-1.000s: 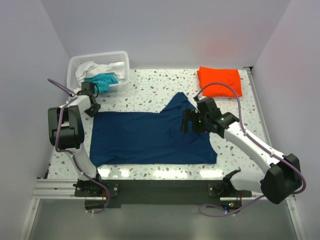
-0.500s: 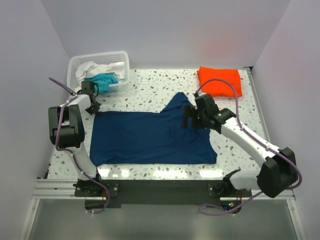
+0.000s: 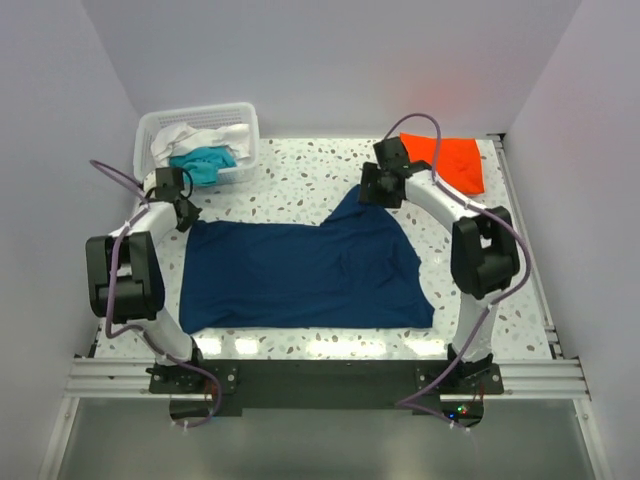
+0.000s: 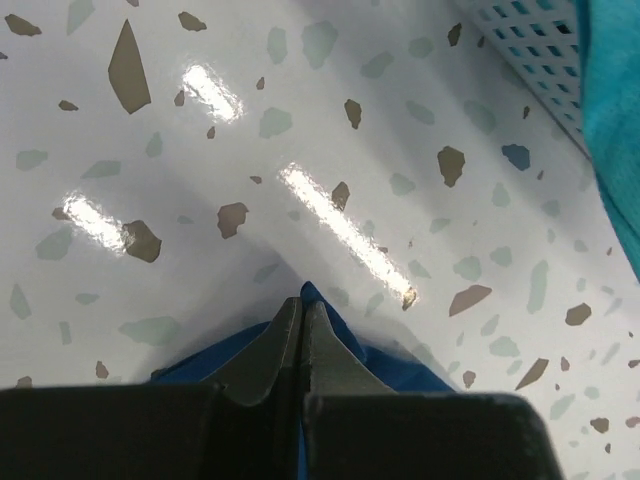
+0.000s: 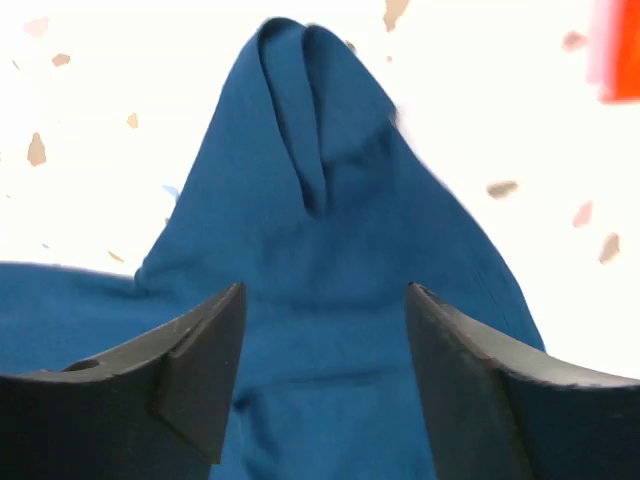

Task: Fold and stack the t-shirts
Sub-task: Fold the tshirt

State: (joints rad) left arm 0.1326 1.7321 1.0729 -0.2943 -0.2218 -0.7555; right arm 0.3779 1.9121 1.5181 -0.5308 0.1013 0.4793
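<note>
Upper left of the overhead view: white basket [image 3: 249, 140] on the speckled table [image 3: 300, 175], holding a white shirt [image 3: 185, 133] and a teal shirt [image 3: 207, 160], both crumpled and evidently waiting their turn. Just below the basket: left gripper [image 3: 186, 215], low against the tabletop at the far left corner of the navy shirt [image 3: 310, 270]; its wrist camera shows the two fingers pressed together with a tip of blue cloth poking out between them, so it looks to be pinching that corner, probably to anchor or lift the edge for a fold. Centre: the navy shirt itself, spread flat across the middle of the table, roughly rectangular, with one part rising to a peak toward the upper right. At that peak: right gripper [image 3: 370, 190], fingers spread apart and nothing between them, poised over a bunched ridge of blue cloth, a position that suits closing on the peak so both arms can carry the far edge over together. Upper right corner of the table: orange shirt [image 3: 455, 160], folded into a neat pad and set well apart from the navy one, likely the base of the stack. Folding of the navy shirt appears barely begun.
</note>
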